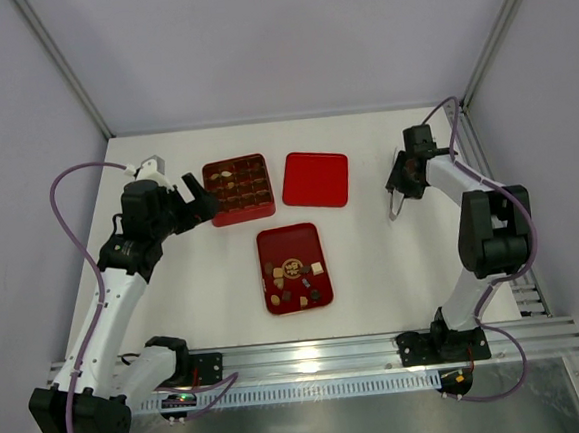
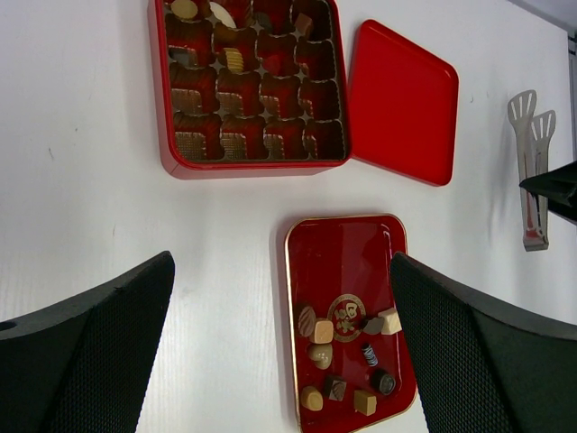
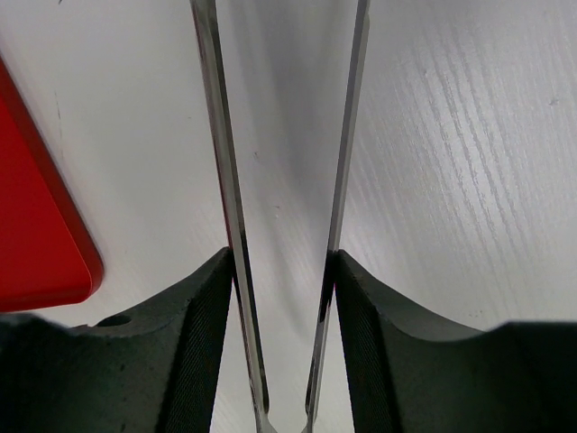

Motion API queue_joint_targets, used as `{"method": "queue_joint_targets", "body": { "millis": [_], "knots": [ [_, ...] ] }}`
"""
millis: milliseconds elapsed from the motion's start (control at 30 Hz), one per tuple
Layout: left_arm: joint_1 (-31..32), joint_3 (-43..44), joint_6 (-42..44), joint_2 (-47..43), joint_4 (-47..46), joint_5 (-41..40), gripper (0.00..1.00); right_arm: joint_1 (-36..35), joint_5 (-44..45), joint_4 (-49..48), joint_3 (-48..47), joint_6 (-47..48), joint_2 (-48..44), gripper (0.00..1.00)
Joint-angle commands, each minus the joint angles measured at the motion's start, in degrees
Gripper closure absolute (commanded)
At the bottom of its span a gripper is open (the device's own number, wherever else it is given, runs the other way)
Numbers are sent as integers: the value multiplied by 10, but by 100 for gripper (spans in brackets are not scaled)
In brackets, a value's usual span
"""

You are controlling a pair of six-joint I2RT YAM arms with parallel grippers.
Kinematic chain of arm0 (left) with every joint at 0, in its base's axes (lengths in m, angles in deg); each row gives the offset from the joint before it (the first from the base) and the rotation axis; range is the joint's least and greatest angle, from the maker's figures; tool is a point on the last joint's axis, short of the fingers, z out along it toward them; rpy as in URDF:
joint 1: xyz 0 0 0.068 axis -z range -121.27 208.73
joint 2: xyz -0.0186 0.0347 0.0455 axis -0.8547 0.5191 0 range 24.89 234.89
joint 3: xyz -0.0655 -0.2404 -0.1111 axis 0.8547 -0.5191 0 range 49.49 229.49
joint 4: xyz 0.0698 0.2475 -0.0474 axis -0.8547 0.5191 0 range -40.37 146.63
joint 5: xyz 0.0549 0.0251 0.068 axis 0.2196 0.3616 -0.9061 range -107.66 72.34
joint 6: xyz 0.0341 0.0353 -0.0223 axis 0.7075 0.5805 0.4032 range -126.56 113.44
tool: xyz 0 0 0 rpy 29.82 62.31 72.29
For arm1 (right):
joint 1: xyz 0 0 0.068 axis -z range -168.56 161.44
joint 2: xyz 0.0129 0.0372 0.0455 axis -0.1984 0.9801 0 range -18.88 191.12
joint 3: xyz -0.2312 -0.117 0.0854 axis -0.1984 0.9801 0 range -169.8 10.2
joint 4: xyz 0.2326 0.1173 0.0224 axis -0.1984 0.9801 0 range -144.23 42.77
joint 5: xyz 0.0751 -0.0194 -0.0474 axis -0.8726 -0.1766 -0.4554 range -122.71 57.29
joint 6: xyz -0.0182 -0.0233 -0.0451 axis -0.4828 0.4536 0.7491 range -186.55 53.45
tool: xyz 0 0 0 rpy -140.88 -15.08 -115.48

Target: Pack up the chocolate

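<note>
Right hand [image 1: 401, 184] is clamping metal tongs [image 3: 223, 180], blades standing apart, tips pointing at the far edge. Left hand [image 1: 206, 203] is hovering, fingers wide apart, beside the compartmented box [image 2: 252, 167]. Loose chocolate [image 2: 323, 331] is lying on the red tray [image 2: 343, 253] mid bench [image 1: 394, 268], left of the tongs; the left hand looks slightly nearer. Tray's long axis is running near-to-far. Its gold emblem [image 2: 347, 311] is showing no readable writing.

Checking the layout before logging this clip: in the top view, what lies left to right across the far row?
Left hand → red compartmented box → flat red lid → right hand gripping the metal tongs. The tray of chocolate nearer the arms overlaps box and lid, so omitted.
</note>
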Motion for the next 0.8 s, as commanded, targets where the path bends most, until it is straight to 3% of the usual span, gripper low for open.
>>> {"method": "queue_joint_targets", "body": {
  "millis": [0, 533, 767],
  "knots": [
    [-4, -3, -3, -7, -25, 7, 0, 8, -15, -14, -23, 16, 7, 50],
    [-4, -4, -2, -3, -25, 7, 0, 16, -33, -6, -3, 19, 27, 32],
    [-4, -4, -2, -3, -25, 7, 0, 16, -38, -15, 11, 17, 27, 30]
  ]
}}
